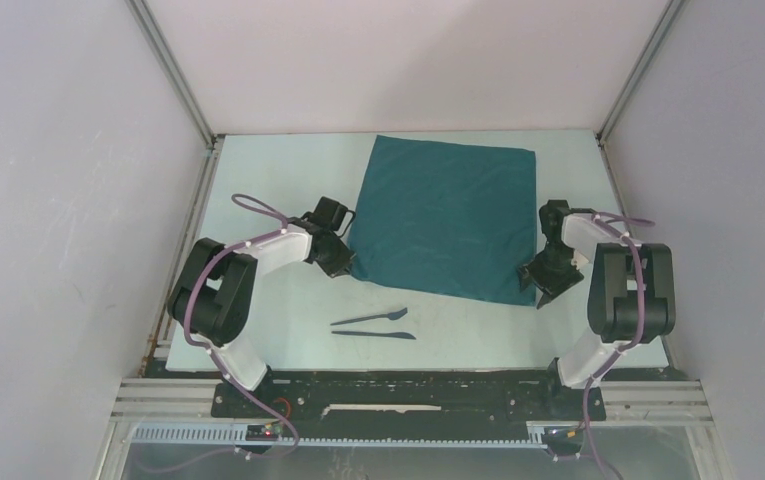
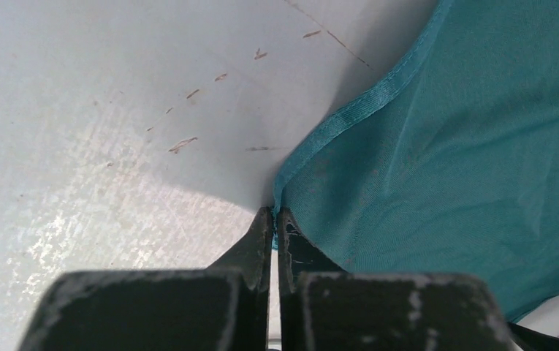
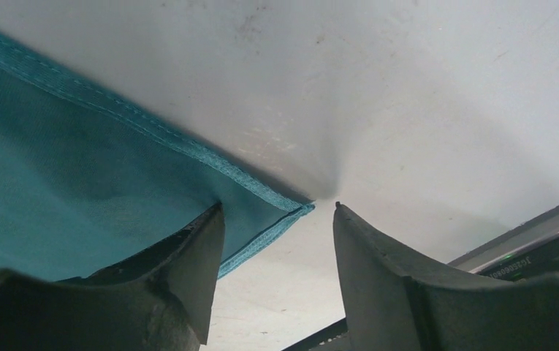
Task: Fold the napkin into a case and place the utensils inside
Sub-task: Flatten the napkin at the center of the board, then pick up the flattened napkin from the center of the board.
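The teal-green napkin [image 1: 445, 213] lies spread flat as a square on the pale table. My left gripper [image 1: 346, 268] is at its near left corner, shut on the hem [image 2: 278, 201], which rises into the pinched fingertips. My right gripper [image 1: 543, 292] stands open over the near right corner [image 3: 291, 208]: one finger [image 3: 196, 248] rests over the cloth, the other [image 3: 367, 256] on the bare table beside it. The corner lies between them, ungripped. The two dark utensils [image 1: 373, 326] lie side by side in front of the napkin, between the arms.
Grey walls with metal rails [image 1: 170, 70] close in the table on the left, right and back. A black frame bar [image 3: 525, 245] runs along the edge close to my right gripper. The arm bases [image 1: 243, 370] stand at the near edge.
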Action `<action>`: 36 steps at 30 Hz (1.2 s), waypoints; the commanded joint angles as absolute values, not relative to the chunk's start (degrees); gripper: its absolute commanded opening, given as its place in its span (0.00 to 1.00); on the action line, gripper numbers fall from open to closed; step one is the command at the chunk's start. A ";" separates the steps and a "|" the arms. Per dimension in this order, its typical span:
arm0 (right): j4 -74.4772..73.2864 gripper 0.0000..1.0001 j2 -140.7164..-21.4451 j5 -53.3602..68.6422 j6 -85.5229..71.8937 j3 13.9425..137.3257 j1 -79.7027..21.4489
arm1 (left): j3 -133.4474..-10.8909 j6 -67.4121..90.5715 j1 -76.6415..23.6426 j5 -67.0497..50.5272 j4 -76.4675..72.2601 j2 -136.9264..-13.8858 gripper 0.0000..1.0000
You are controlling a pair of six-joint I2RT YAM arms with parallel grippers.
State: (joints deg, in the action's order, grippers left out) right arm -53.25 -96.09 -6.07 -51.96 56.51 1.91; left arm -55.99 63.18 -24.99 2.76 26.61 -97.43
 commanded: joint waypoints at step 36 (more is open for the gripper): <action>-42.38 0.54 -90.17 -4.87 -47.19 47.90 4.96 | -55.68 59.86 -24.80 3.25 25.39 -94.19 0.00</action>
State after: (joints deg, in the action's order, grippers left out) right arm -48.12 -90.98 -1.87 -48.69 49.56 5.10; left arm -55.99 60.95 -24.97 2.76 25.58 -96.53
